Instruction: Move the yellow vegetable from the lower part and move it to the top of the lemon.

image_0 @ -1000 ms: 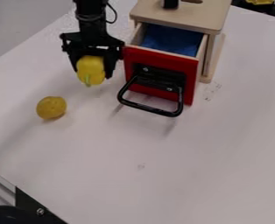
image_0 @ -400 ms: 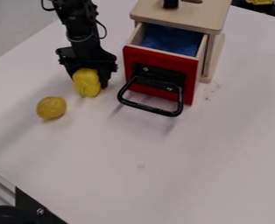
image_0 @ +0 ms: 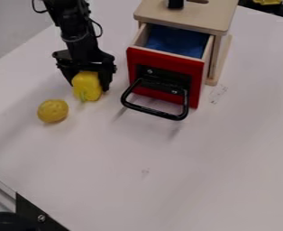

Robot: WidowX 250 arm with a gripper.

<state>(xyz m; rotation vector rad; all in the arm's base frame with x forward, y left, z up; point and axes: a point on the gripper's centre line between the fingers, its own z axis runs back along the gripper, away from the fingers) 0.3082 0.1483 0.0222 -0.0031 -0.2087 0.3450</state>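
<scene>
White table (image_0: 168, 180) spreads across my view, with a grey floor (image_0: 11, 22) behind its edge at the upper left. On the far side of the table, my gripper (image_0: 88, 85) points down and is pinching the yellow pepper (image_0: 86, 90) from its two sides. The green stem (image_0: 82, 96) of the pepper is turned down and toward the camera. Whether the pepper touches the table, I cannot tell. The black arm (image_0: 78, 29) rises from the gripper to the top edge.

Just beside the pepper, to the lower left as I see it, the lemon (image_0: 52, 111) lies on the table; between the two I see a small gap. On the other side of the gripper stands a wooden box (image_0: 192, 16) with its drawer (image_0: 165, 63) pulled open. The drawer has a red front, a black handle (image_0: 156, 111) and a blue inside. At the top right edge is something yellow (image_0: 268, 2).
</scene>
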